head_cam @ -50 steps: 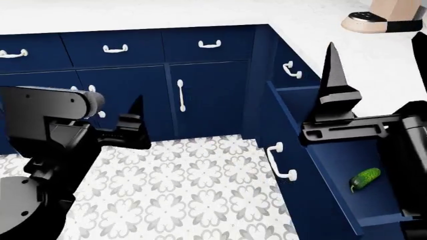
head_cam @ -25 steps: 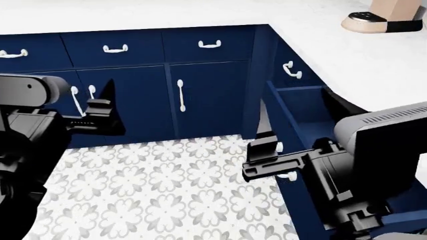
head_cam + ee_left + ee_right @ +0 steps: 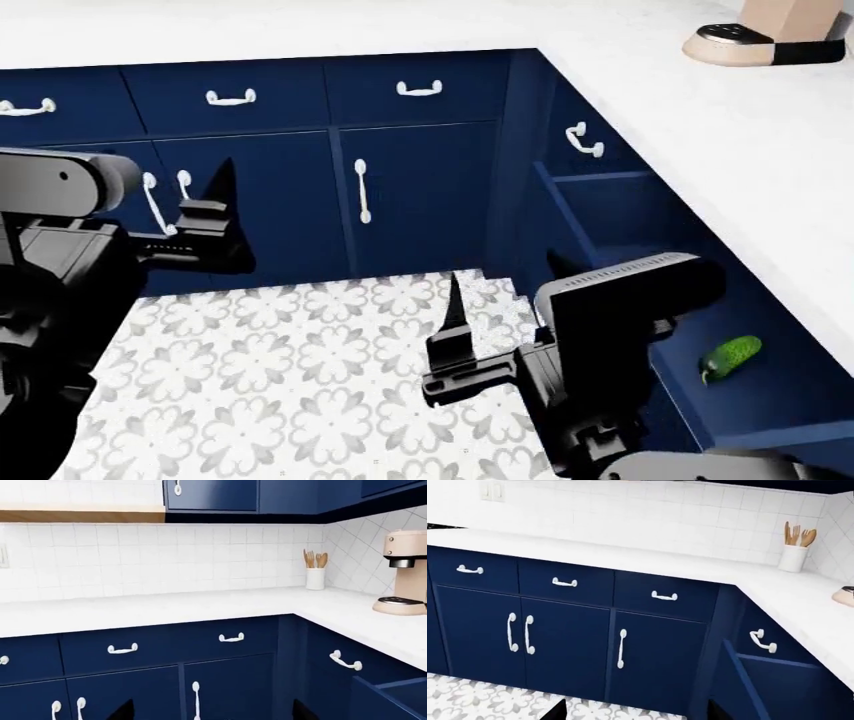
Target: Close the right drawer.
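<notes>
The right drawer (image 3: 617,232) stands pulled out from the right-hand cabinet run, and its navy interior shows. A small green cucumber (image 3: 730,358) lies inside. Its front panel and white handle are mostly hidden behind my right arm. My right gripper (image 3: 454,305) is open and empty over the tiled floor, just left of the drawer's front. In the right wrist view the drawer's front edge (image 3: 739,680) shows beside the open fingertips (image 3: 558,711). My left gripper (image 3: 216,205) is open and empty before the back cabinets. The drawer's corner also shows in the left wrist view (image 3: 390,700).
A narrower navy drawer (image 3: 583,140) sits beyond the open one. Tall cabinet doors (image 3: 400,195) line the back wall. A beige coffee machine (image 3: 402,575) and a utensil holder (image 3: 315,575) stand on the white countertop (image 3: 747,130). The patterned floor (image 3: 334,360) lies between my arms.
My right arm has swung left and down, from above the drawer to in front of its front panel. The cucumber shows again. My left arm shifted left earlier and is now still.
</notes>
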Motion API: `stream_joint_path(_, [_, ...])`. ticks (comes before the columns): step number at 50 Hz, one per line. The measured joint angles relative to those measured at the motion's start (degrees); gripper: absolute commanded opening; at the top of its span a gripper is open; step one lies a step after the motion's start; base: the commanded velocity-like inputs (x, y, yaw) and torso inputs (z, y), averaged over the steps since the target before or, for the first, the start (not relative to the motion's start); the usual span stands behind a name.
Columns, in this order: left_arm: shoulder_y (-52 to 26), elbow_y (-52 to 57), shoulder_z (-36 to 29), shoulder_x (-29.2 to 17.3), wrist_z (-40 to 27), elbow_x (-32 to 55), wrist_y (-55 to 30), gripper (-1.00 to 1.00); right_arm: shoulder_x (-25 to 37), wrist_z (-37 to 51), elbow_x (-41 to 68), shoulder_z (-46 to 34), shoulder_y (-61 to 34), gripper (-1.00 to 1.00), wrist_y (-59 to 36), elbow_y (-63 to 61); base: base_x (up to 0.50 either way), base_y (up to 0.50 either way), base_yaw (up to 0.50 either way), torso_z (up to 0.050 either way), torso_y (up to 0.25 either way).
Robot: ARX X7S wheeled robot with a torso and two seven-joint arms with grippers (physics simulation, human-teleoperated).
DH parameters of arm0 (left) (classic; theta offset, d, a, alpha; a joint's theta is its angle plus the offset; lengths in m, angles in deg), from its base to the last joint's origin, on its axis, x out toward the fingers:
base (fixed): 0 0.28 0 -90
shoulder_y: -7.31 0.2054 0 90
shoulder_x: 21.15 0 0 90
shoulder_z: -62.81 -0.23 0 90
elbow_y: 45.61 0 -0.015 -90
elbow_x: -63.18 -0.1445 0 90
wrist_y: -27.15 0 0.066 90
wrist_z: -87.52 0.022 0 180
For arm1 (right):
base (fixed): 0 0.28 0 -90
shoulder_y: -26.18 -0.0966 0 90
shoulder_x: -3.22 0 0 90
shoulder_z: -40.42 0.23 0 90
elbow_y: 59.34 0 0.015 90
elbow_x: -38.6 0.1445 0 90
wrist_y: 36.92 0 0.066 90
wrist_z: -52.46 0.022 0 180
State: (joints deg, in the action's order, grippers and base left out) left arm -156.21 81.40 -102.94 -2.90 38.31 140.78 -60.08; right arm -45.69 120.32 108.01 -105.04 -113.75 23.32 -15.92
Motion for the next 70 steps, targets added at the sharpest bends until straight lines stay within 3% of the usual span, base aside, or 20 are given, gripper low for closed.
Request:
stream_joint_path(18, [0.1,1.4,-0.1,1.1,-0.5,-0.3,-1.1,1.00,-2.9,-3.4,-4.6,-3.3,5.4,1.00,1.8,6.5,0.00,0.00,0.00,0.000,0.000])
stream_joint_path(70, [0.8,1.5,0.5,1.8,-0.1,-0.7,-1.6,1.00,-3.8,-12.1,-9.9,-6.3,14.3,1.00,7.1,24.0,0.00,0.00,0.00,0.000,0.000])
